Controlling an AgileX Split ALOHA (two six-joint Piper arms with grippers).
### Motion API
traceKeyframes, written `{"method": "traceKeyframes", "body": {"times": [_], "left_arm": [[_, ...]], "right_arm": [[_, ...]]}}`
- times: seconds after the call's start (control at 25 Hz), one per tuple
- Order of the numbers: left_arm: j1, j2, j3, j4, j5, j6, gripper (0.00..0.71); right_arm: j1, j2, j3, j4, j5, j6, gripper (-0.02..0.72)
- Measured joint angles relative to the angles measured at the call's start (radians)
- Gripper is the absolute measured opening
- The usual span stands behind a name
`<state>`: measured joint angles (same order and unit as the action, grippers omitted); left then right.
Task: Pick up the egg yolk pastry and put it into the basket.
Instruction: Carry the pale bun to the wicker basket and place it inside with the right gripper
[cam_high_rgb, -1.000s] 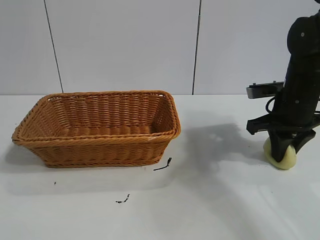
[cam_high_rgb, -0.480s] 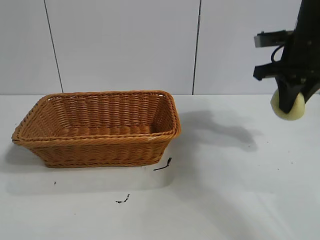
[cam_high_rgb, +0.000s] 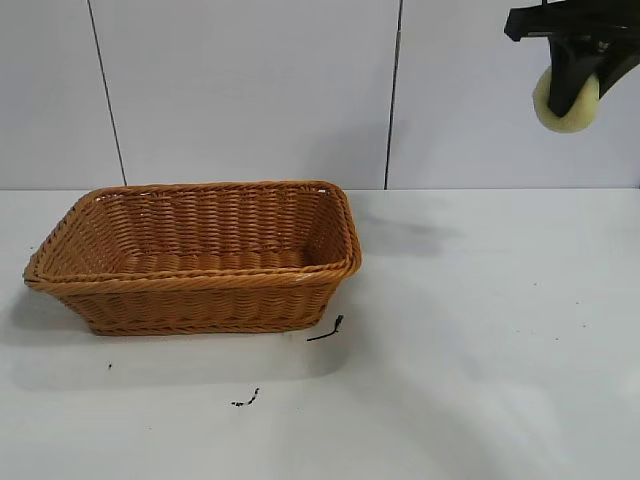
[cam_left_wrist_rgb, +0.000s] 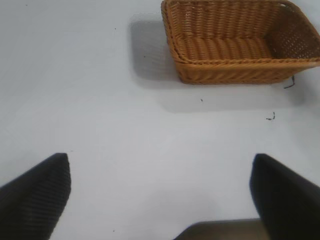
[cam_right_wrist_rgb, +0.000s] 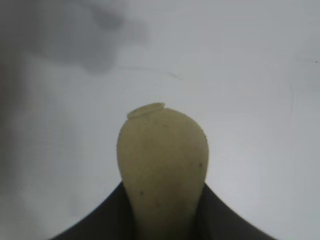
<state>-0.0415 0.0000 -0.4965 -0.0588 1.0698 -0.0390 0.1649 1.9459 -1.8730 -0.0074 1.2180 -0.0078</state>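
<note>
Right gripper (cam_high_rgb: 572, 92) pinching pastry (cam_high_rgb: 566, 108) high above table's right edge, well apart from basket (cam_high_rgb: 200, 258); likely soft, light, squashable; left gripper (cam_left_wrist_rgb: 160, 200) spread, idle.

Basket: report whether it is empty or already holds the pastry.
Empty. The basket shows only bare woven floor in the exterior and left wrist views; the egg yolk pastry hangs high in the right gripper, well off to its side.

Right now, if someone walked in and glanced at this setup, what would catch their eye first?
Probably the egg yolk pastry, pinched in the right gripper high above the table's right side, at the top right of the exterior view. Next, the big woven basket sitting on the table at the left, with nothing in it. The left gripper sits open well above the table, some way from the basket.
</note>
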Motion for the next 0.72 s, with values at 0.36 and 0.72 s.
{"method": "traceKeyframes", "body": {"times": [0.36,0.72], "left_arm": [[0.0,0.0,0.0,0.0,0.0,0.0,0.695],[0.0,0.0,0.0,0.0,0.0,0.0,0.695]], "right_arm": [[0.216,0.015,-0.097,0.007,-0.018,0.008,0.14],[0.446,0.205,-0.208,0.007,-0.091,0.027,0.14]]}}
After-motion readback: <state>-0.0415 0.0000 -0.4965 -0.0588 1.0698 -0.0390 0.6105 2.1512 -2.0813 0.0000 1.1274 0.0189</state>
